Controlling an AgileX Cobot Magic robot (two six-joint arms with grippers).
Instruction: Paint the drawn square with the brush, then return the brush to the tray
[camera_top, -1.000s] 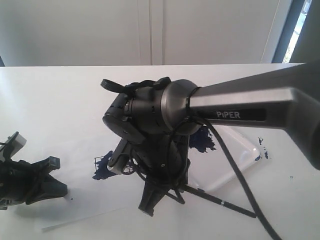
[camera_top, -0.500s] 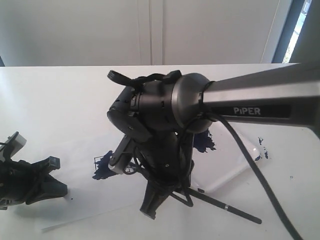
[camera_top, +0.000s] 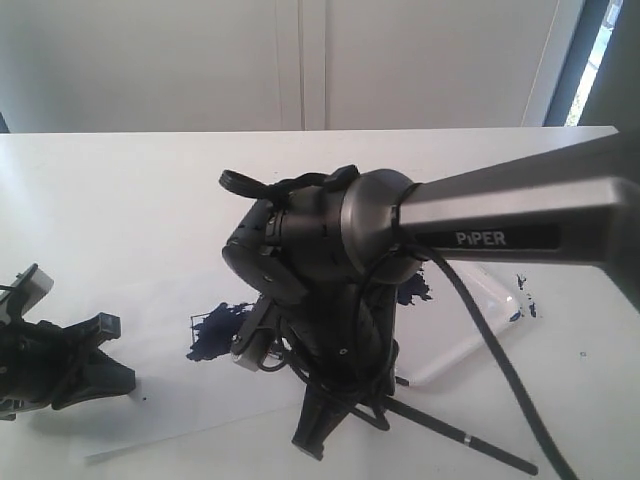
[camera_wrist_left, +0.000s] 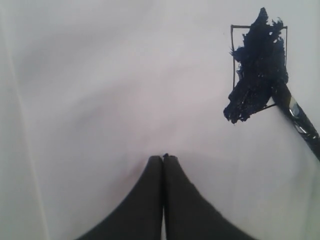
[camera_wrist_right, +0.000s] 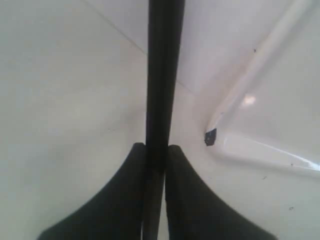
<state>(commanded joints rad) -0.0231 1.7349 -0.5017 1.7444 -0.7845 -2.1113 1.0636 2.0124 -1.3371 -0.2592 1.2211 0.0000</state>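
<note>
The drawn square (camera_wrist_left: 257, 65) is a thin black outline with a dark blue smear over most of it; in the exterior view the drawn square (camera_top: 215, 330) lies left of my right arm. The brush (camera_wrist_left: 295, 107) rests its dark tip on the smear, its silver band just behind. My right gripper (camera_wrist_right: 156, 147) is shut on the black handle of the brush (camera_wrist_right: 162, 75), whose tail sticks out low right as the brush (camera_top: 460, 435). The right gripper (camera_top: 312, 440) points down. The tray (camera_top: 470, 320) lies right of it. My left gripper (camera_wrist_left: 163, 157) is shut and holds nothing.
A white paper sheet (camera_top: 170, 425) carries the square. The left gripper (camera_top: 100, 360) is held above the table's left side. A corner of the tray (camera_wrist_right: 260, 150) with a blue speck lies close beside the right gripper. A black cable (camera_top: 500, 370) hangs from the right arm.
My right arm has shifted slightly right and lower in the exterior view. The brush's tail has swung lower, and the blue smear on the square has grown. The left arm has not moved.
</note>
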